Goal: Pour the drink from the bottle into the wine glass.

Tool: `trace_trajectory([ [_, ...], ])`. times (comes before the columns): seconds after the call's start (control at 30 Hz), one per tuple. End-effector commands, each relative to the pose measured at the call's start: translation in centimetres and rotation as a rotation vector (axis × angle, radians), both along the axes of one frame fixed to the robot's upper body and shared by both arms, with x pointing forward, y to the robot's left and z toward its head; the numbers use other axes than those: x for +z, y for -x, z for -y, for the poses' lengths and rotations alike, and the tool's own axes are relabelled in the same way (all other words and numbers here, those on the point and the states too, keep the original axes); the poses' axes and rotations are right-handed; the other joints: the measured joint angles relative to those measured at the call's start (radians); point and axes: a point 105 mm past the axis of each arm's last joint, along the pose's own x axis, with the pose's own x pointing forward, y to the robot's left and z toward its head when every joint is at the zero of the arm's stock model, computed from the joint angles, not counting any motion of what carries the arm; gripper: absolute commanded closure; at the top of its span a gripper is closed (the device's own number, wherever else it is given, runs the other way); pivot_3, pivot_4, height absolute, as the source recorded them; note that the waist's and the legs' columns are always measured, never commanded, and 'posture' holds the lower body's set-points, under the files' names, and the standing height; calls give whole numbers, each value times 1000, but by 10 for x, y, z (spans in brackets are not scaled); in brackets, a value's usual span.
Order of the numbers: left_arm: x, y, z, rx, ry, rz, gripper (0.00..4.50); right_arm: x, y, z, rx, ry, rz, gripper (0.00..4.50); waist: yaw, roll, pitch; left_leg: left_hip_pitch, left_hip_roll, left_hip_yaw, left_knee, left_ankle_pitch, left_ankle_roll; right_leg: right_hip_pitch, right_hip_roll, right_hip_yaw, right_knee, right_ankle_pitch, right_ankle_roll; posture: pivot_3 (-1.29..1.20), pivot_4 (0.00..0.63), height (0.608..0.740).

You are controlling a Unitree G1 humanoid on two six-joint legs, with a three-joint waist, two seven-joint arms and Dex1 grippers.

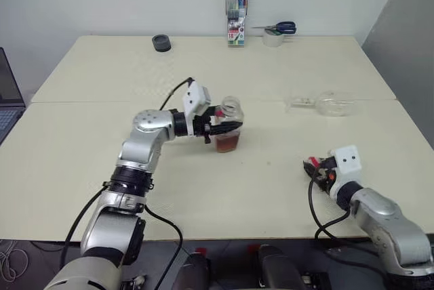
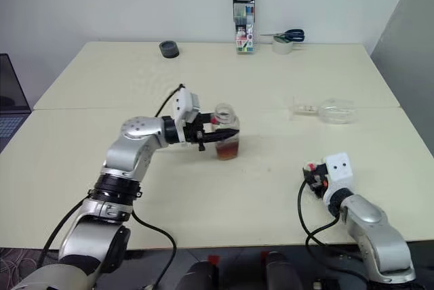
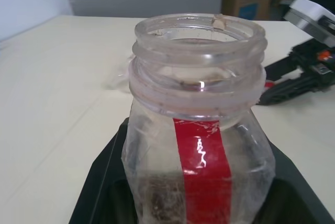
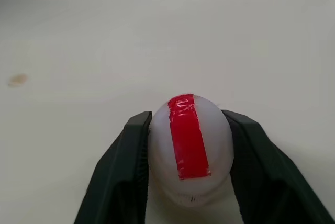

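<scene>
My left gripper (image 1: pixel 224 126) is shut on the bottle (image 1: pixel 230 117), holding it upright just above the middle of the table. The bottle (image 3: pixel 199 145) is clear with a red strip, and its mouth is open with no cap on. The amber drink (image 1: pixel 227 143) fills its lower part. My right gripper (image 1: pixel 315 168) is low over the table at the front right, its fingers (image 4: pixel 131 156) closed on a white cap (image 4: pixel 191 145) with a red strip. The wine glass (image 1: pixel 329 104) lies on its side at the right, behind that gripper.
A marker-pen case (image 1: pixel 236 24) stands at the table's far edge. Beside it, scissors (image 1: pixel 279 28) lie on a tape roll (image 1: pixel 273 39). A black roll (image 1: pixel 161 43) sits at the far left. A laptop (image 1: pixel 7 100) is at the left edge.
</scene>
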Motion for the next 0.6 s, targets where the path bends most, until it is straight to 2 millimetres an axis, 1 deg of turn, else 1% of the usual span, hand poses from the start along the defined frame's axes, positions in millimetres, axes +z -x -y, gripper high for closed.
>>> trace_trajectory([
  [0.03,19,-7,-15,76,47,38,2679,1,1,3,5,7,15,1087,1,0,0,0,0,0,0,0,0,0,0,0,0,0,0,0,150,740],
  [0.13,23,-16,-35,179,66,38,2679,2,5,3,42,17,2,35,1,0,0,0,0,0,0,0,0,0,0,0,0,0,0,0,150,740],
  [0.2,26,-22,-46,247,82,39,2679,6,6,7,68,66,16,0,2,0,0,0,0,0,0,0,0,0,0,0,0,0,0,0,150,740],
  [0.27,27,-26,-53,288,88,41,2679,10,6,10,81,113,34,0,3,0,0,0,0,0,0,0,0,0,0,-1,0,0,0,0,150,740],
  [0.33,28,-30,-62,345,90,51,2680,19,4,10,114,154,71,0,4,0,0,0,0,0,0,0,0,0,0,-1,0,0,0,0,150,740],
  [0.37,29,-36,-73,418,93,64,2680,35,4,-4,214,164,134,0,4,0,0,0,-1,0,0,0,0,0,0,-1,0,0,0,0,150,740],
  [0.4,30,-39,-81,468,96,73,2680,46,6,-15,289,170,177,0,4,0,0,0,-1,0,0,0,0,0,0,-1,0,0,0,0,150,740],
  [0.47,29,-44,-104,587,96,77,2680,67,6,-45,446,152,253,0,-1,0,0,0,0,0,0,0,0,0,0,-1,0,0,0,0,150,740],
  [0.53,28,-45,-117,651,97,74,2680,78,5,-68,542,115,286,0,-13,-1,0,1,1,0,0,0,0,0,1,-1,0,0,0,0,150,740],
  [0.6,28,-45,-128,707,100,76,2680,87,3,-90,618,70,303,0,-13,-1,0,1,2,-1,-1,0,0,0,2,-1,0,0,0,0,150,740],
])
